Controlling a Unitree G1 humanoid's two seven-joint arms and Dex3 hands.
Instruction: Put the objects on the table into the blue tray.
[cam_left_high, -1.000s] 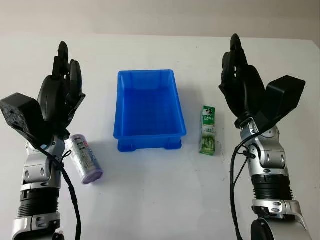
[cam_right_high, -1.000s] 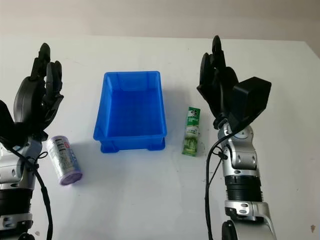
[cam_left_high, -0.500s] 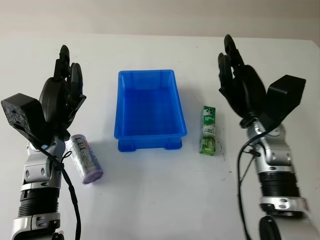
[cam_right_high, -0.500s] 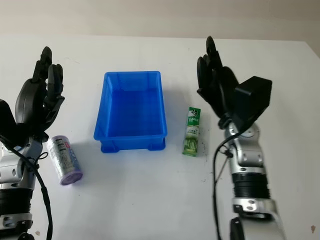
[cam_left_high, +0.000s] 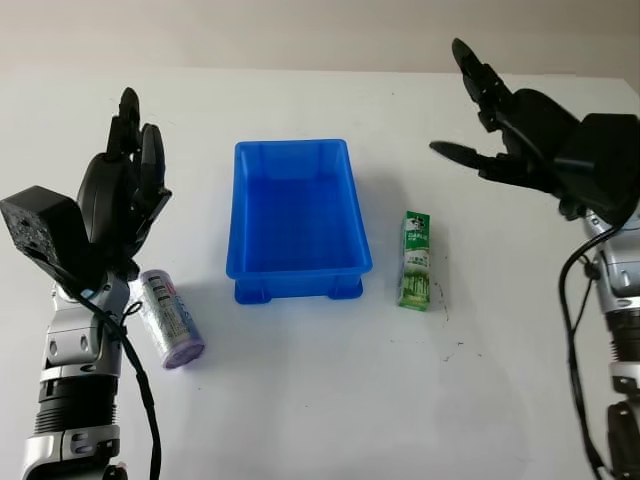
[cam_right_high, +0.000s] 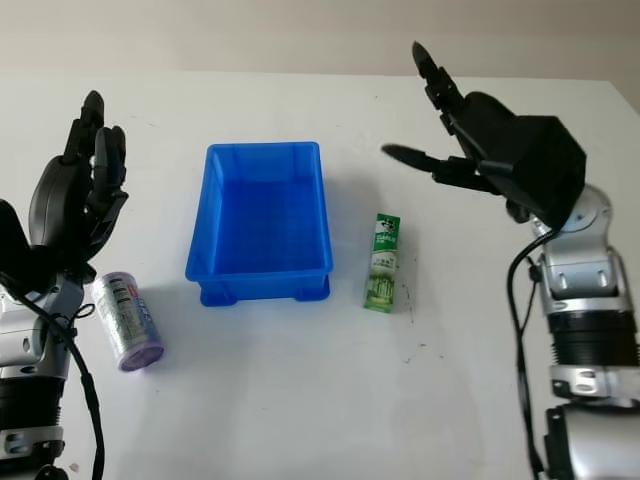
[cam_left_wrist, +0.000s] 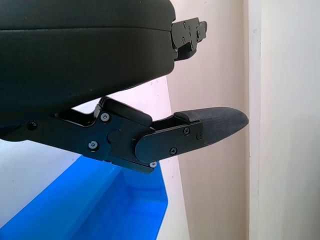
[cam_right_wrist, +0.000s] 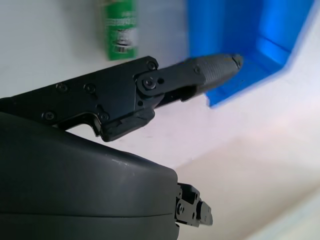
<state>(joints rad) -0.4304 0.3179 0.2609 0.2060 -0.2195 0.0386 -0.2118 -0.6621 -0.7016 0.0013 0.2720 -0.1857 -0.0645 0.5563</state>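
Observation:
The blue tray sits empty at the table's middle. A green carton lies flat just right of the tray; it also shows in the right wrist view as the green carton. A purple-capped can lies on its side left of the tray. My right hand is open, raised above the table to the right of the tray and beyond the carton, palm turned toward the tray. My left hand is open, held upright at the left, just behind the can.
The white table runs to a pale wall at the back. The tray's corner shows past my right hand's fingers, and the tray's rim shows past my left hand's.
My right hand has swung up and out to the right and rotated, its fingers now pointing toward the tray. The left hand, can, carton and tray have stayed put.

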